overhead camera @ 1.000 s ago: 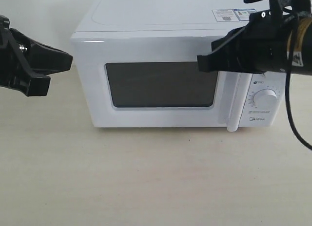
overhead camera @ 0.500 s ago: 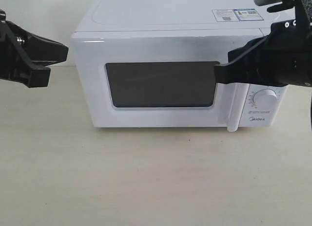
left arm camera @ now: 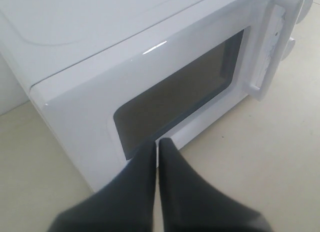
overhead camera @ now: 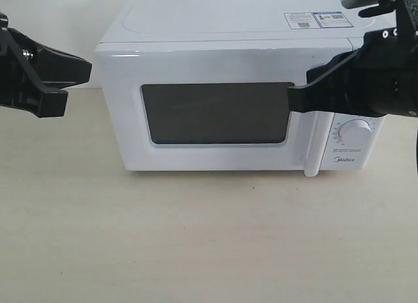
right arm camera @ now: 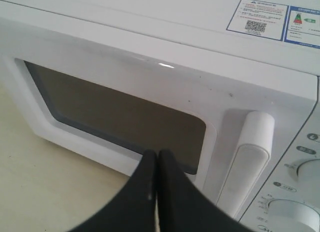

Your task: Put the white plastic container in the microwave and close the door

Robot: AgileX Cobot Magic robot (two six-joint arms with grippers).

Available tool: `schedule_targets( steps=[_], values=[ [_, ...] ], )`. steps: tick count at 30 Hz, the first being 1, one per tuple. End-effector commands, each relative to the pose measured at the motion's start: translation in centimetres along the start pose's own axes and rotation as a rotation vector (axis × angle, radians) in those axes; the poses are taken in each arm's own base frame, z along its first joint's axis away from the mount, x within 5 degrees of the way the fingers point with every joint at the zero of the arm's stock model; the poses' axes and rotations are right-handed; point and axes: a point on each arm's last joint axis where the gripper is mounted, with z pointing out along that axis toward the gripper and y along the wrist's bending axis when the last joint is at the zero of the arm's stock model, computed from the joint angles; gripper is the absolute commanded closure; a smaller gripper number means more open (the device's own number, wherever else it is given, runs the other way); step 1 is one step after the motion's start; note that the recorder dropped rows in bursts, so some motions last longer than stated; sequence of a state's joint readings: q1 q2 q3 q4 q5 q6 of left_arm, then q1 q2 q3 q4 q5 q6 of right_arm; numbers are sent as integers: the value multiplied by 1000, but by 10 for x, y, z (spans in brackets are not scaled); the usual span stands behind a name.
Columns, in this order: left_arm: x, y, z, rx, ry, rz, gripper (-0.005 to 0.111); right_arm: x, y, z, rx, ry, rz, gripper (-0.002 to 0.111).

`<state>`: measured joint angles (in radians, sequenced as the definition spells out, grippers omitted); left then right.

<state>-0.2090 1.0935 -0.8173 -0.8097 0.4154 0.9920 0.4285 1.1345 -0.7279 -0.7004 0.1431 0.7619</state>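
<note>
My left claw (left arm camera: 158, 142) and right claw (right arm camera: 158, 153) both pinched together, empty. Midea microwave (overhead camera: 196, 22) door (overhead camera: 215, 64) closed, right claw near handle (right arm camera: 247, 162).

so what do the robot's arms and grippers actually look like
Both are matte black. The left gripper and right gripper taper smoothly to blunt tips. The exterior view shows blocky, angular housings, with a silver bolt on the left one.
</note>
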Motion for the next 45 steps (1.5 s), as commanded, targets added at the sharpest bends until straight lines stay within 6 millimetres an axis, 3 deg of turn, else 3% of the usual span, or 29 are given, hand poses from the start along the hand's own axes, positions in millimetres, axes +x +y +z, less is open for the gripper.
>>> schedule_targets(
  steps=[1,6,10,15,20,25,29,34,45],
  values=[
    [1,1,1,-4,1,-15,103,-1,0,-2,4,-5,-66,109],
    [1,1,1,-4,1,-15,103,-3,-1,-7,5,-24,-82,109],
    [1,1,1,-4,1,-15,103,-13,-2,-25,3,-93,-75,109],
    [1,1,1,-6,0,-15,103,-27,-8,-72,41,-233,-113,109],
    [1,1,1,-6,0,-15,103,-28,-30,-125,188,-319,-49,109],
    [1,1,1,-4,1,-15,103,-17,-50,-170,349,-380,104,109],
    [1,1,1,-4,1,-15,103,4,-57,-189,468,-421,134,109],
    [1,1,1,-4,1,-15,103,41,-58,-187,527,-433,145,109],
    [1,1,1,-6,0,-15,103,132,-47,-139,363,-406,162,109]
  ],
)
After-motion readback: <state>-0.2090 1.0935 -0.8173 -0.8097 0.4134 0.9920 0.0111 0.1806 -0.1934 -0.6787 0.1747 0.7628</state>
